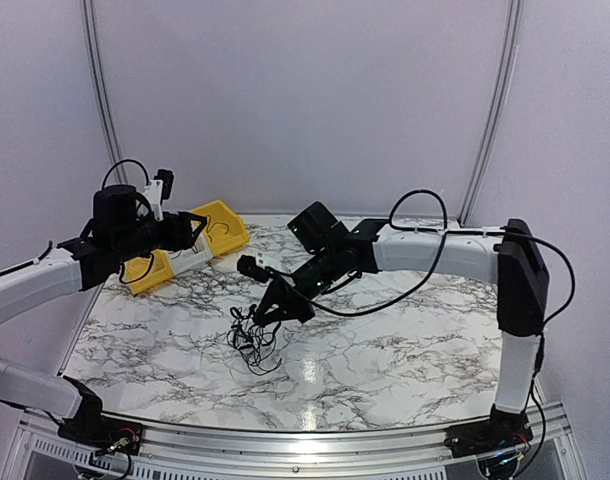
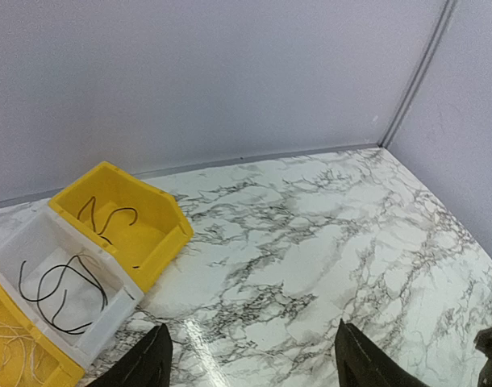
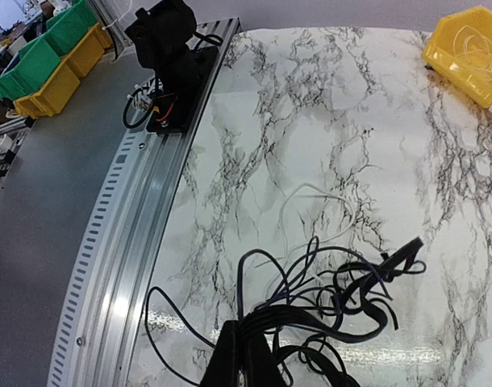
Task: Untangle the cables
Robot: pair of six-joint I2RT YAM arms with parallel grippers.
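Black, thread-thin cables (image 1: 253,340) (image 3: 343,294) hung in 1 loose tangle from the right claw, over the marble-patterned table (image 1: 405,350), a little left of its middle. The right claw (image 1: 260,318) (image 3: 244,334) held the top of that tangle, its 2 fingers pressed together and pinching several strands, which fanned out from the tips in open loops. The left claw (image 1: 193,232) (image 2: 250,364) hung in the air at the far left, well apart from the tangle, with its fingers spread wide and nothing between them. Below it, 3 bins stood touching in a row: a yellow bin (image 2: 141,222), a white bin (image 2: 60,278) and another yellow one (image 2: 12,351), the right-hand 2 holding short curls of black wire.
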